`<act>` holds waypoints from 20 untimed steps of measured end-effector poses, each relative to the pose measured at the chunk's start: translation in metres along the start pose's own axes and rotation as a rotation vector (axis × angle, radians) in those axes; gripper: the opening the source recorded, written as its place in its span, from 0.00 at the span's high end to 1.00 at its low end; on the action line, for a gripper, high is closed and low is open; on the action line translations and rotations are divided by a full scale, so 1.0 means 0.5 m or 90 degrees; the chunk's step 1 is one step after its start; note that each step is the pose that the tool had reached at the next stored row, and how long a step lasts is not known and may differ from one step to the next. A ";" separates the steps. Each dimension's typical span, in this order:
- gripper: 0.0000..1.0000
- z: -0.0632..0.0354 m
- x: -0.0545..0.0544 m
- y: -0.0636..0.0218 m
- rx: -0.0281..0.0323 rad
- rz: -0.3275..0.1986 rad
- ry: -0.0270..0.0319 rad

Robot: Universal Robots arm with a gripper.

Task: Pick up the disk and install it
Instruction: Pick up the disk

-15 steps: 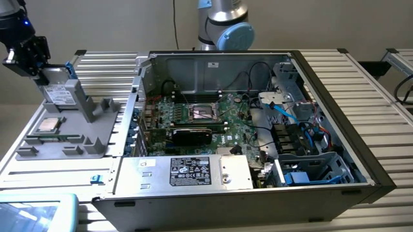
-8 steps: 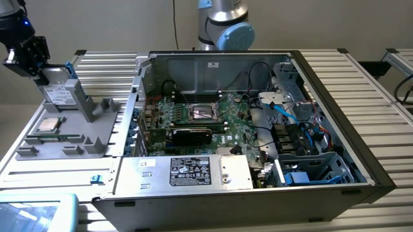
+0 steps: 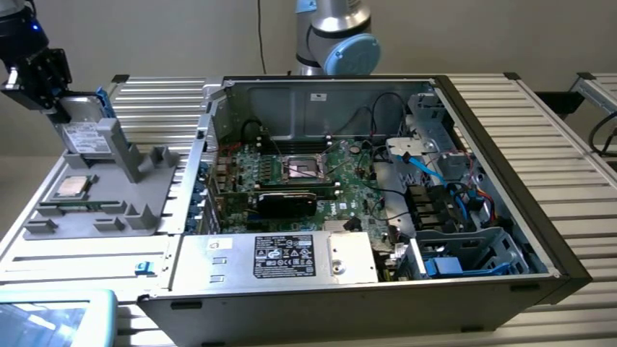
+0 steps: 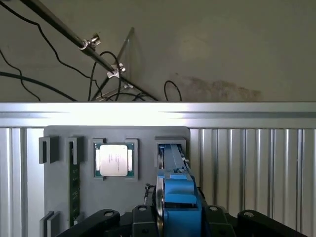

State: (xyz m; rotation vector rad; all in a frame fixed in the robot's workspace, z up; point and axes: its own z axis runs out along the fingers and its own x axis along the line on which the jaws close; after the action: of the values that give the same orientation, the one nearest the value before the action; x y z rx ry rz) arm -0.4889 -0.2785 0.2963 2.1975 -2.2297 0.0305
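Upright, disk (image 3: 82,134) sits in grey holder (image 3: 72,218) slot.

Robotics lab, probably — robot arm (image 3: 333,36) behind opened computer case (image 3: 289,108) on slatted metal bench (image 3: 554,130), grey parts holder (image 3: 97,220) alongside.

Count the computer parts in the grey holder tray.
3: the disk standing upright in a slot, the processor chip lying flat beside it, the memory stick on edge beyond the chip. Something could hide behind the disk.
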 end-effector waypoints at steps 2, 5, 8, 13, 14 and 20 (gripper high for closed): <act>0.63 -0.006 0.000 0.000 0.0001 -0.001 0.0000; 0.63 -0.017 0.000 0.000 0.0004 -0.003 0.0001; 0.63 -0.032 0.001 0.000 0.0006 -0.004 0.0000; 0.63 -0.073 0.002 0.000 0.0011 -0.005 0.0000; 0.63 -0.081 0.002 -0.001 0.0013 -0.005 0.0000; 0.63 -0.135 0.003 -0.002 0.0021 -0.005 0.0000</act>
State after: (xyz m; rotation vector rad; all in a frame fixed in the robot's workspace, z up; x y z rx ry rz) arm -0.4885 -0.2785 0.3638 2.2079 -2.2224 0.0340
